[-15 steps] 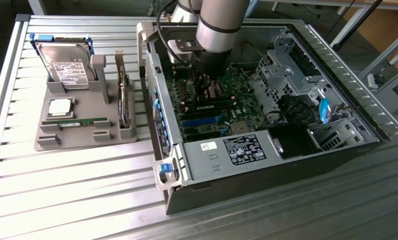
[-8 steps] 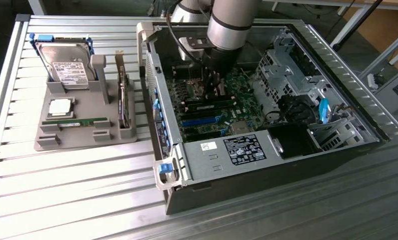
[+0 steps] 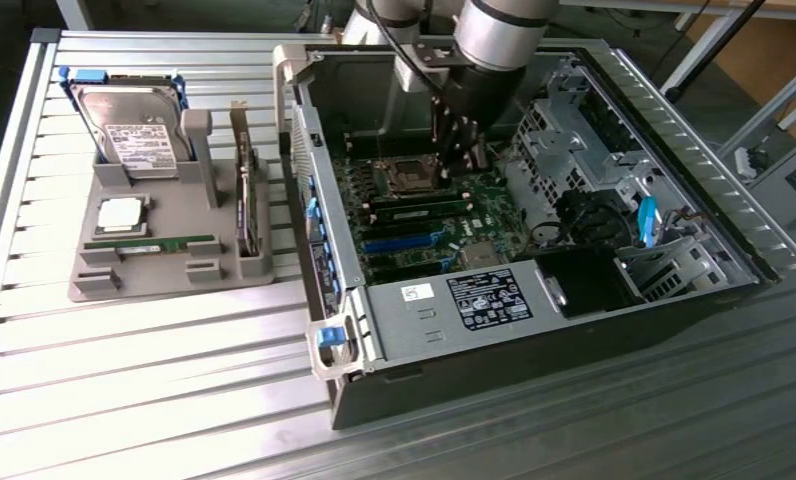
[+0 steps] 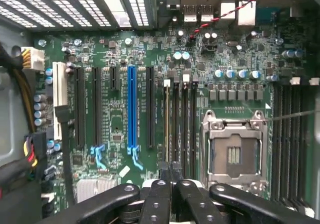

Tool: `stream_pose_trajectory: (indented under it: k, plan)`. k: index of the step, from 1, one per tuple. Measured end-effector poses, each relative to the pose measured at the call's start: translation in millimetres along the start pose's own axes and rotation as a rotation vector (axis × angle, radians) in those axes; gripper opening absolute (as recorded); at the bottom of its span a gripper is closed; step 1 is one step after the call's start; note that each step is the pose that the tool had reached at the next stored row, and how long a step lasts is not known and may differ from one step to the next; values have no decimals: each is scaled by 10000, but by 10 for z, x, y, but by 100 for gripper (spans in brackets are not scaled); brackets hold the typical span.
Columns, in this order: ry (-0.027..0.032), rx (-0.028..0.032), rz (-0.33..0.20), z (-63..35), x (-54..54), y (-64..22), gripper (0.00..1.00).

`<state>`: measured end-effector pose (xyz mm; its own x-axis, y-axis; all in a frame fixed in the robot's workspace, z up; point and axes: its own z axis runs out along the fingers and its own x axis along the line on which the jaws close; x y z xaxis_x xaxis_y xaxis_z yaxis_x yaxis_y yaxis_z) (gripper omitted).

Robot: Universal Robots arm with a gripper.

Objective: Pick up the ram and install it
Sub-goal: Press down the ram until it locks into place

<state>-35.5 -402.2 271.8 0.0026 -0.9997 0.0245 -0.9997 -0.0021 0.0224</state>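
Well, starting at the exterior view's left, a grey holder sits on the slatted table. A drive stands at its back and a square chip lies below that. The ram stands on its long edge toward the holder's front, well apart from me. A card stands on edge at the holder's right side.

Next comes the open case, lying on its side with the board facing up. I hang inside it: my gripper points down at the board, just beside the empty socket, and my fingers are pressed together with nothing between them.

Seen from my wrist, the gripper hovers over the dark memory slots between the blue slot and the socket. One stick already stands on edge in the slot nearest my tips; I cannot tell whether I touch it.
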Motion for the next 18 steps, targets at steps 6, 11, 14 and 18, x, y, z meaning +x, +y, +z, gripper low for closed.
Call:
stream_pose_trajectory:
  k: [6, 11, 14, 18]
  plan:
    - [0, -19, 0, -621, 15, -44, 9]
    - [0, -18, 0, -1078, 25, -37, 9]
    - [1, -19, 0, -1078, 25, -37, 9]
    - [1, -19, 0, -1084, 25, -280, 9]
